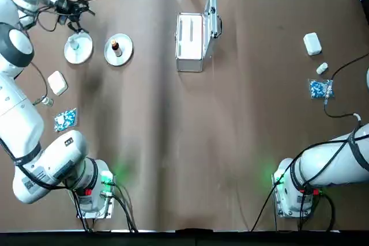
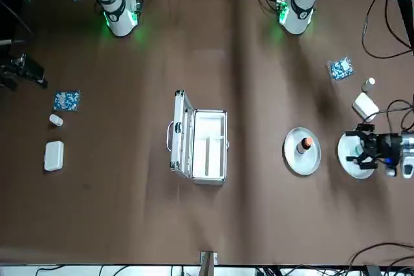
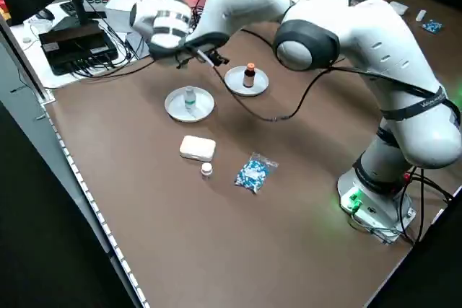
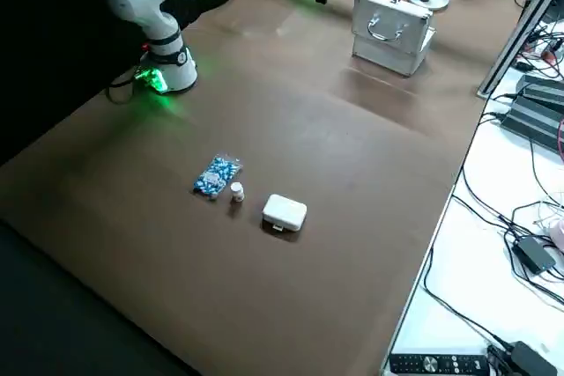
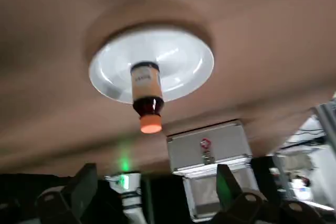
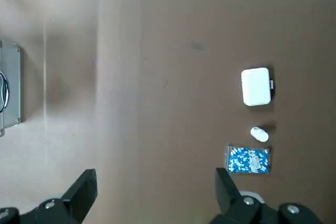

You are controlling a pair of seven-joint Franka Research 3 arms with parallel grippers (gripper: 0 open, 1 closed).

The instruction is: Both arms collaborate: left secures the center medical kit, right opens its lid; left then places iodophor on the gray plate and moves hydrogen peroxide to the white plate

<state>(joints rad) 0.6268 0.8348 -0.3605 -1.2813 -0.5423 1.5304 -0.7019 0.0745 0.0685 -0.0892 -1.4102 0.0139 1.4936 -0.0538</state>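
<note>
Overall, with twelve at the worktop edge opposite the robot, a small white bottle, a white box and a blue-and-white packet lie around nine o'clock. At ten, the hydrogen peroxide stands upright on the white plate; the left hand is near that plate, its fingers spread with nothing between them. Between ten and eleven, the iodophor stands on the gray plate. The medical kit sits open at twelve, its lid raised on the three o'clock side. Another white box lies at two, with a white container and another packet nearer three. The right hand hovers toward three, its fingers spread and empty.
</note>
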